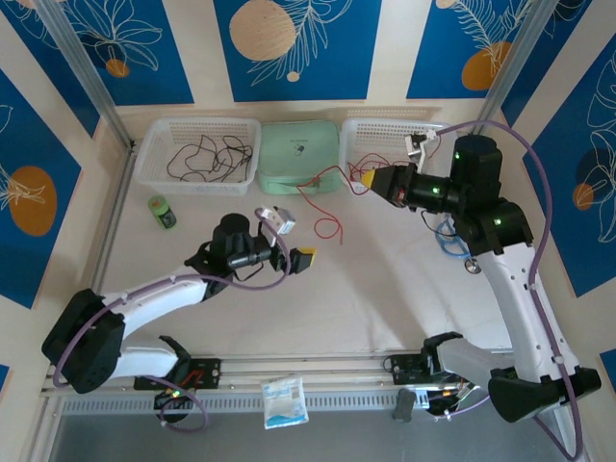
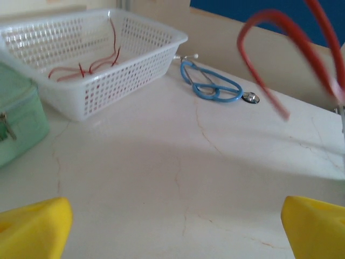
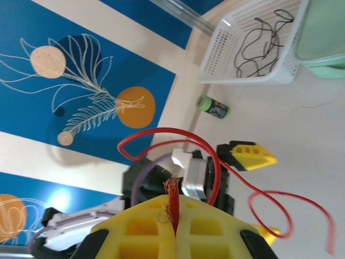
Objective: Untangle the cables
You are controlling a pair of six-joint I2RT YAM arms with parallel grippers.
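Observation:
My right gripper (image 1: 367, 178) is shut on the frayed end of a bright red cable (image 1: 321, 183), pinched between its yellow fingers (image 3: 145, 229). From there the red cable (image 3: 214, 162) arcs up and loops away toward the left arm. My left gripper (image 1: 300, 243) stands wide open over the table with nothing between its yellow fingertips (image 2: 32, 226). The red cable (image 2: 269, 59) hangs blurred ahead of it, up and to the right. Black cables (image 1: 207, 154) lie in the left white basket (image 1: 154, 144). More red cables (image 2: 89, 65) lie in the right basket (image 2: 135, 59).
A green zipped pouch (image 1: 300, 154) sits between the two baskets. A small green bottle (image 1: 162, 212) lies left of the left gripper. A light-blue stethoscope (image 2: 210, 86) rests on the table near the right arm. A white packet (image 1: 286, 400) lies at the near rail.

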